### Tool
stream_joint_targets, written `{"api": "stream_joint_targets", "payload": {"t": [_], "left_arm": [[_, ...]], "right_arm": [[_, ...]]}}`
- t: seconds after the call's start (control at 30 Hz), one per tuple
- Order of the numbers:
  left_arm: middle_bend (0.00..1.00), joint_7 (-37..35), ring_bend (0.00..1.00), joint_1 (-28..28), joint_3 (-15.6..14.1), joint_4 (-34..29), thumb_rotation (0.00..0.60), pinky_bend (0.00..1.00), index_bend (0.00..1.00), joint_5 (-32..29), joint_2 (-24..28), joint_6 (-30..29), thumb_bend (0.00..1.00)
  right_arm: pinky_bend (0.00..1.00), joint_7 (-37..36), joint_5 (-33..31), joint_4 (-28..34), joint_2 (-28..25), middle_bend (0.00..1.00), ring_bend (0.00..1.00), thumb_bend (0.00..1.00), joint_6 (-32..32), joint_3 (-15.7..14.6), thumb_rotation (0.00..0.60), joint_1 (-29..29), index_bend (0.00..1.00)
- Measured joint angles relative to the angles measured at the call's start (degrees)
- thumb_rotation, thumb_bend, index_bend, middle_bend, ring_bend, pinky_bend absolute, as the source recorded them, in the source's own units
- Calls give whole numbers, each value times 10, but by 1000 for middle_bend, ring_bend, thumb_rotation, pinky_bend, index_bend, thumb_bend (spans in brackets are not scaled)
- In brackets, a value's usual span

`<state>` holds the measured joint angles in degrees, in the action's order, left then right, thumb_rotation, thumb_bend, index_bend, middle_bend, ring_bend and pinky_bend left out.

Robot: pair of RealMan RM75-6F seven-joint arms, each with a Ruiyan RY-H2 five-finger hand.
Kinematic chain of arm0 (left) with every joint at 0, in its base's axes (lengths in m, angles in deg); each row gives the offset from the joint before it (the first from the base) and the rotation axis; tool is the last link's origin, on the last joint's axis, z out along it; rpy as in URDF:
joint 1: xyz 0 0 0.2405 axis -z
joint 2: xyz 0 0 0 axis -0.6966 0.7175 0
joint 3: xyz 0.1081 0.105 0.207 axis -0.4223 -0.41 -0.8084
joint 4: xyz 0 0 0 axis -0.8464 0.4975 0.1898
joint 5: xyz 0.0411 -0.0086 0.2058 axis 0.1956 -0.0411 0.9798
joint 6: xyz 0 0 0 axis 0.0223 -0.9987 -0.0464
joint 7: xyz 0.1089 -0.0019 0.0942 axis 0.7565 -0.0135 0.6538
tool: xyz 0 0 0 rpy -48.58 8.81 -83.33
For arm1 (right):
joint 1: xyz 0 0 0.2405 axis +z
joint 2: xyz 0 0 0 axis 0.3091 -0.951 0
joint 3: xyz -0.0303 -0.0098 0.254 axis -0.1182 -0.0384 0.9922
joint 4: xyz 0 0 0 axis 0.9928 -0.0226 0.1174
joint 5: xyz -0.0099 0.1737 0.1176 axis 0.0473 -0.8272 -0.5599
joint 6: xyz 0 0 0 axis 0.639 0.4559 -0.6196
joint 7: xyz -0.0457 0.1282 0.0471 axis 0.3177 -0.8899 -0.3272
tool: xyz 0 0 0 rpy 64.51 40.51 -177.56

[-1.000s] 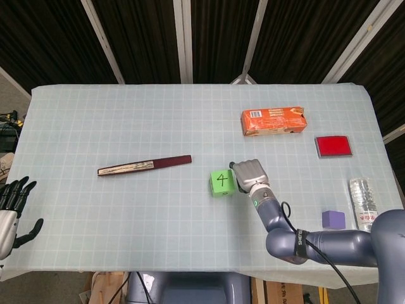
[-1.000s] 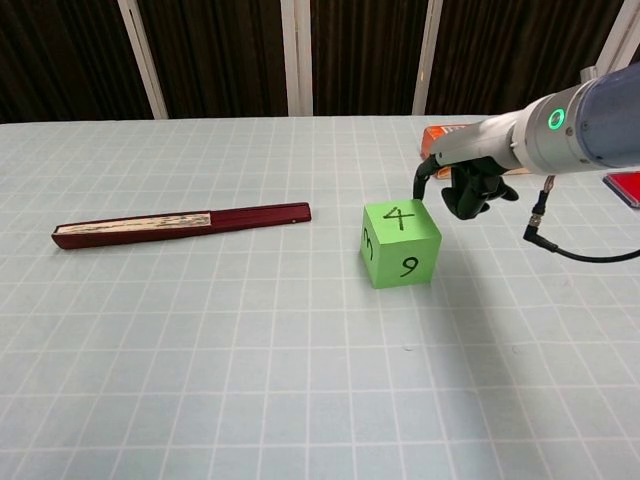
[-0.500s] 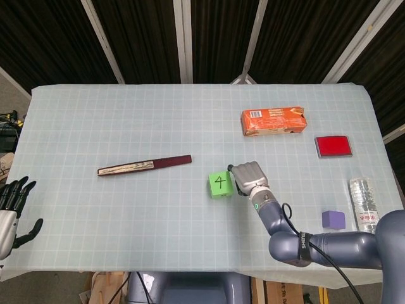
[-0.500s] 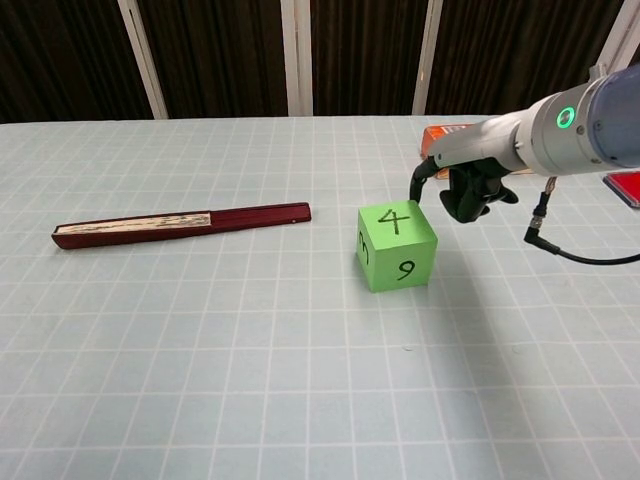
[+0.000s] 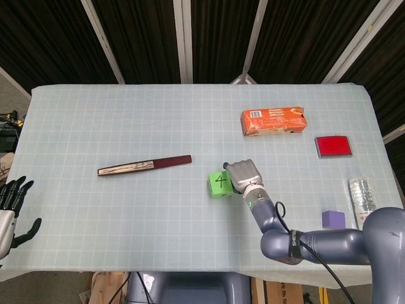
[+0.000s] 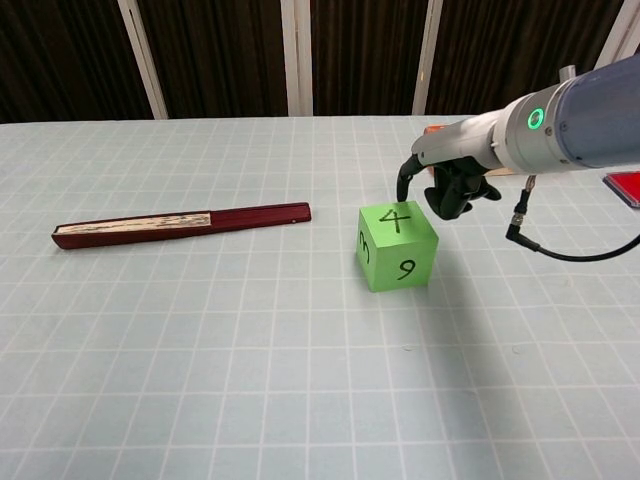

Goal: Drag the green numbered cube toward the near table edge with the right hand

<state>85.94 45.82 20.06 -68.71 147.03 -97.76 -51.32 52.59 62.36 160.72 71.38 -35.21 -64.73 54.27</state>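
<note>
green cube [image 5: 219,183] mid-frame, centre of table | your right hand [image 5: 242,175] fingers curled, holding nothing, just right of and behind the cube's far top edge | left hand [image 5: 9,206] lower left, well apart

Green cube [image 6: 397,246] (4 on top), right hand [image 6: 448,186] just behind

left hand [image 5: 11,209]: frame's left edge is cutting it off in the head view
plastic bottle [image 5: 362,201]: right arm is hiding its lower end
orange box [image 6: 437,131]: right hand [image 6: 447,187] is covering most of it in the chest view
fingertip-to-cube [image 6: 397,244] contact: not showing clearly
</note>
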Motion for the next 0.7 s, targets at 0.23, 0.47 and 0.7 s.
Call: {"api": "stream_joint_targets", "payload": {"t": [0.23,0.47,0.7], "left_arm": [[0,-4,0,0,-1,0,600,41,86,2,1,-1,438],[0,-7,0,2,1,0,600,41,86,-6,3,7,438],[0,-8,0,2,2,1,600,41,86,-5,3,5,438]], "right_arm": [[740,10,-11,8,4,847,863,829,-7,1,600,10,287],[740,15,-24,14,5,847,863,829,-12,0,600,15,286],[741,23,-40,14,-6,847,863,830,-11,-4,600,18,287]]}}
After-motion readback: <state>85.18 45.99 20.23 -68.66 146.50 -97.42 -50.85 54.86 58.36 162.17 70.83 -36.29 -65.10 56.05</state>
